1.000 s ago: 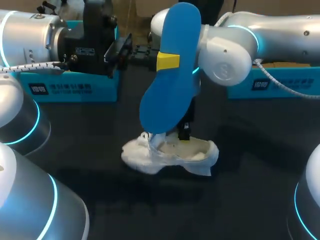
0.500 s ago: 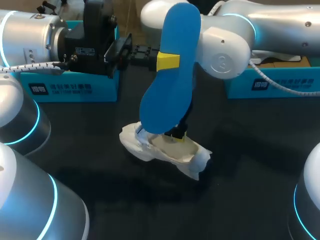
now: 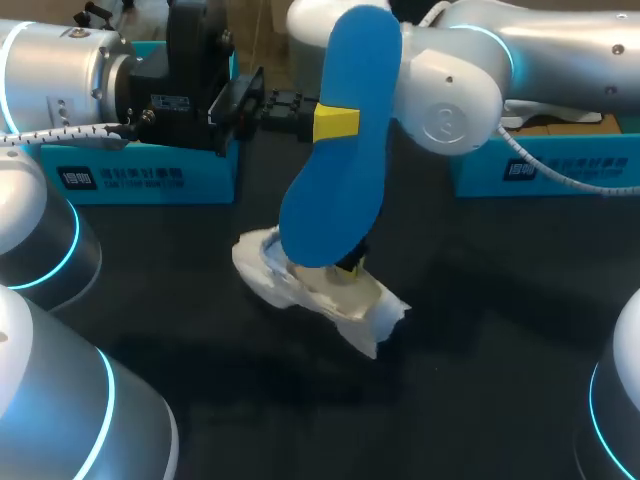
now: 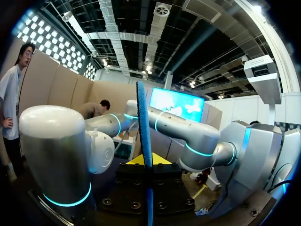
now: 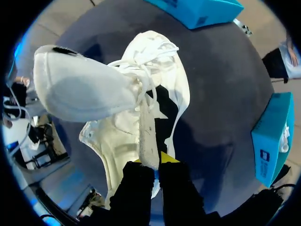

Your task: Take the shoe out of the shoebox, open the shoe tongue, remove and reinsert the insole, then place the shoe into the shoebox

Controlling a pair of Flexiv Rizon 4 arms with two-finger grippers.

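Swung round since a second ago, the white shoe (image 3: 300, 292) hangs slanted above the table (image 3: 480, 340) from the right gripper (image 3: 350, 266). The left gripper (image 3: 335, 122) holds the blue insole (image 3: 340, 190) upright above it.

Left wrist view: the insole (image 4: 143, 117) stands edge-on, clamped between the fingers.

Right wrist view: both fingers pinch the shoe's (image 5: 117, 99) opening edge, with its laces ahead.
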